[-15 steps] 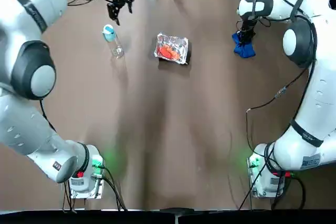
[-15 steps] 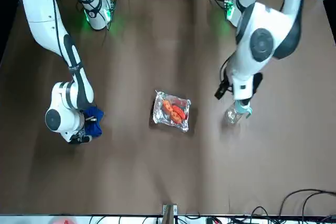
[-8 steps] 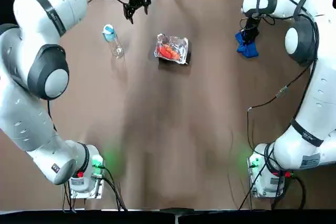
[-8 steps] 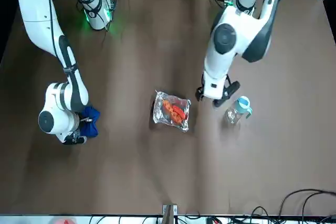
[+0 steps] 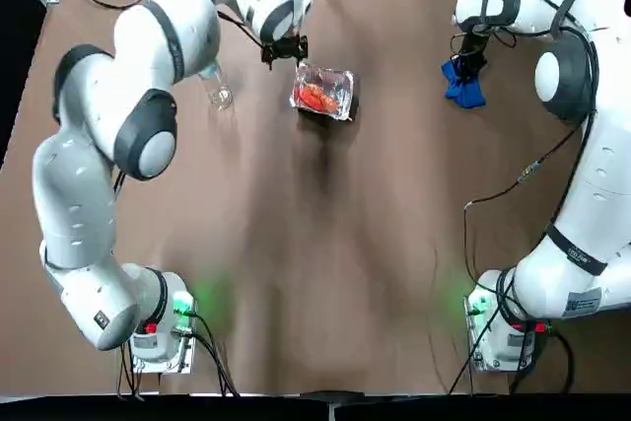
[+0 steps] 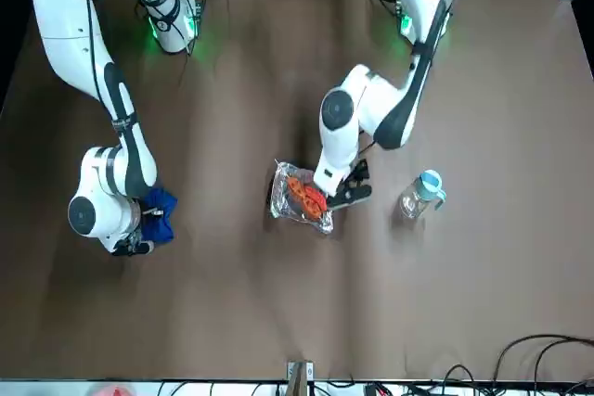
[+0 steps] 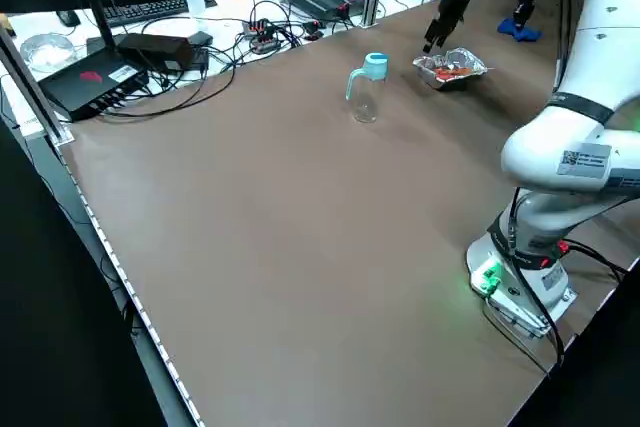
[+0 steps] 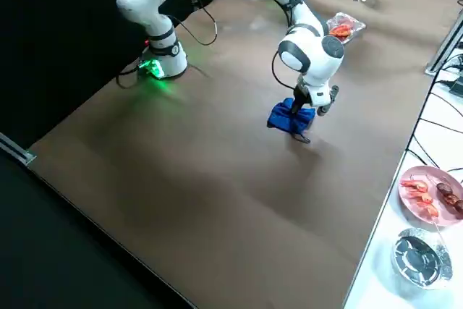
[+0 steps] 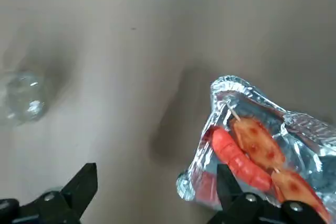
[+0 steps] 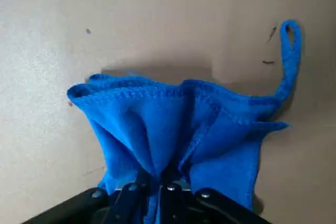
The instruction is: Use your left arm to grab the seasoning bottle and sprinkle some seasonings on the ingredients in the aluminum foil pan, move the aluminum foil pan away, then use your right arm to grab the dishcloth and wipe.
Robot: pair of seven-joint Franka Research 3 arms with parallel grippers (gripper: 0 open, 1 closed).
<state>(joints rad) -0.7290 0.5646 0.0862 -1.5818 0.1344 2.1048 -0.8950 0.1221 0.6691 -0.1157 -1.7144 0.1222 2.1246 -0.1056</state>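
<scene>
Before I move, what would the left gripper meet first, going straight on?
The left gripper would probably meet the aluminum foil pan with one finger; depth is unclear, maybe the table first.

The dishcloth [image 10: 173, 135] is blue, the foil pan [image 5: 337, 80] silver.

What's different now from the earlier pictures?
The left arm's end effector moved rightward, from near the seasoning bottle to the foil pan, its fingers open. The bottle and pan stayed put. The right arm's end effector still grips the blue dishcloth.
</scene>
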